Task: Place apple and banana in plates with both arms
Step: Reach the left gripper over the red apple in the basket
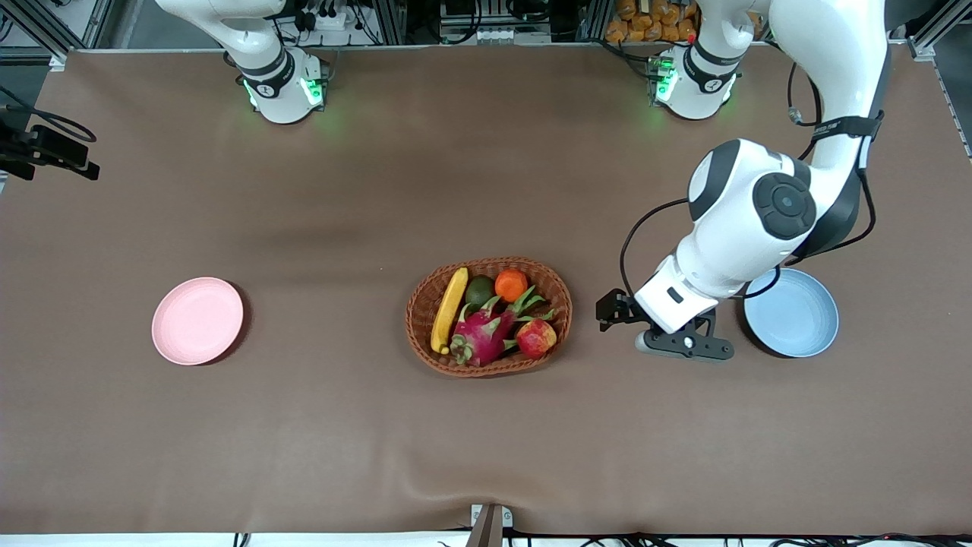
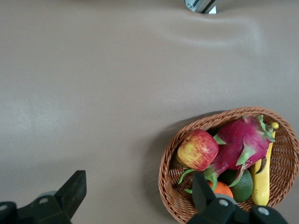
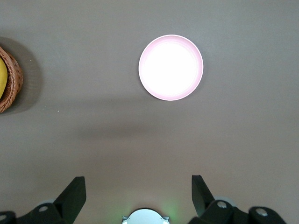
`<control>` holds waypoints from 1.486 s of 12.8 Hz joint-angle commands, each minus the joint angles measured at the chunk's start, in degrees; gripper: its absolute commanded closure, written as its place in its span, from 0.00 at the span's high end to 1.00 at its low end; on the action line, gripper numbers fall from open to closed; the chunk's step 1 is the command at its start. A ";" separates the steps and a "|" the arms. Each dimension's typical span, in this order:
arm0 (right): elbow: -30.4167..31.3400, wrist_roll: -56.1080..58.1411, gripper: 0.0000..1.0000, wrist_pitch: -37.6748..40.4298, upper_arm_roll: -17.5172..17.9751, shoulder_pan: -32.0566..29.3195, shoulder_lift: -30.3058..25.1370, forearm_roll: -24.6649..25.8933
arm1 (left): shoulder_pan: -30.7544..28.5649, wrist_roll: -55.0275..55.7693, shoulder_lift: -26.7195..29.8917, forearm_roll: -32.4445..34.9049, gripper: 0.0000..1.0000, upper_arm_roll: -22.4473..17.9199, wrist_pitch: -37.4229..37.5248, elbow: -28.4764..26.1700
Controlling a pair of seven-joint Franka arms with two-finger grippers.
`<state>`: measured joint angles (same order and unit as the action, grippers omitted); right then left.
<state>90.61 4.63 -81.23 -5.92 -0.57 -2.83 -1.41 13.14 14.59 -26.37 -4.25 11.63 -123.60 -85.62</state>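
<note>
Small red apple (image 1: 536,338) and long yellow banana (image 1: 449,310) lying in oval wicker basket (image 1: 558,289). Left gripper (image 2: 135,198) hanging beside basket, jaws apart, empty. Right gripper (image 3: 136,196) hanging high above table, jaws apart.

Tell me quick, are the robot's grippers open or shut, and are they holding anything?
Left gripper: open, holding nothing, over the table between the basket and the blue plate.
Right gripper: open, holding nothing.

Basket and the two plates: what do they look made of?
The basket looks like woven wicker, brown, with a braided rim and visible strands. The pink plate and blue plate look like matte plastic or a fibre composite; smooth, no shine. That is only a guess.
</note>
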 commanded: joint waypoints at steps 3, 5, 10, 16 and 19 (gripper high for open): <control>-0.78 -0.32 1.00 0.64 0.47 -0.75 0.37 0.18 | 2.84 -0.35 -4.56 -0.32 1.00 -0.38 -6.02 0.80; -0.69 -0.32 1.00 0.64 0.47 -0.75 0.37 0.18 | 3.64 0.35 -7.89 -0.67 1.00 -0.29 -8.41 0.98; -0.52 -0.32 1.00 0.55 0.47 -0.75 0.37 0.09 | 7.07 0.97 -12.74 -0.76 1.00 -0.38 -13.51 1.68; -0.43 -0.32 1.00 0.64 0.47 -0.84 0.37 0.09 | 7.25 -5.44 -14.58 -1.46 1.00 0.67 -15.09 2.03; -0.43 -0.32 1.00 0.72 0.47 -0.93 0.37 0.09 | 7.25 -7.64 -16.17 -4.35 1.00 1.90 -17.37 2.65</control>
<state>90.66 4.63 -81.22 -5.94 -0.57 -2.74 -1.41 20.09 9.61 -40.55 -5.72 12.75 -139.33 -85.08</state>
